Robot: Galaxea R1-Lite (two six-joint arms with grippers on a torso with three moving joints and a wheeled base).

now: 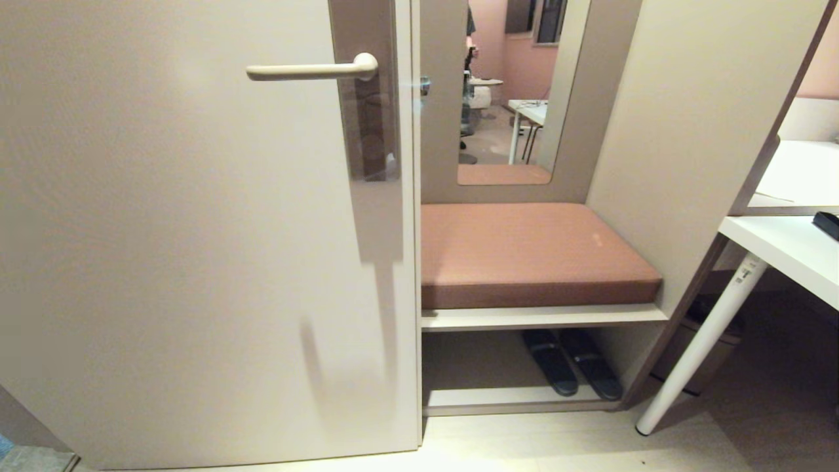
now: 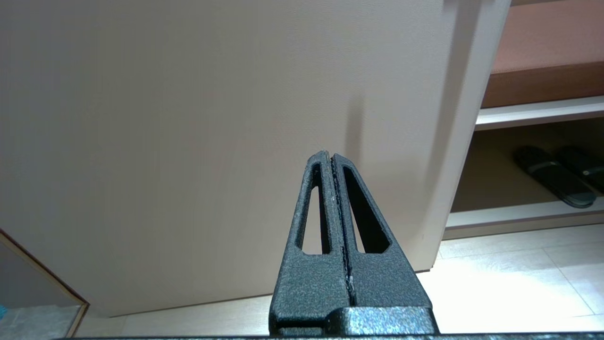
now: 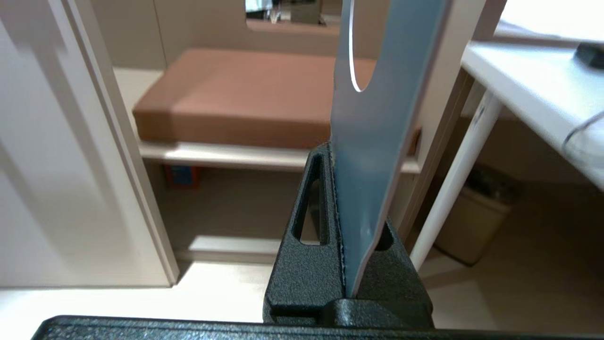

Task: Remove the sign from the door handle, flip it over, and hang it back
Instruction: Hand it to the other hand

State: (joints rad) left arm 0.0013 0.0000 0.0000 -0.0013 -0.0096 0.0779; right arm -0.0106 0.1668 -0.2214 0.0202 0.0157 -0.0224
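The door handle (image 1: 308, 71) is a beige lever on a brownish plate (image 1: 367, 131) of the beige door (image 1: 196, 249), and nothing hangs on it. Neither arm shows in the head view. In the right wrist view my right gripper (image 3: 351, 158) is shut on the lower end of the sign (image 3: 377, 132). The sign stands up edge-on between the fingers, blue-grey face showing, with its round hole (image 3: 357, 56) near the far end. It hangs in the air in front of the bench, away from the door. My left gripper (image 2: 330, 155) is shut and empty, low before the door's lower panel.
Right of the door is a bench with a brown cushion (image 1: 531, 252), a mirror above it and dark slippers (image 1: 570, 370) on the shelf below. A white desk (image 1: 786, 252) with a slanted leg (image 1: 701, 347) stands at the right, a bin (image 3: 472, 222) under it.
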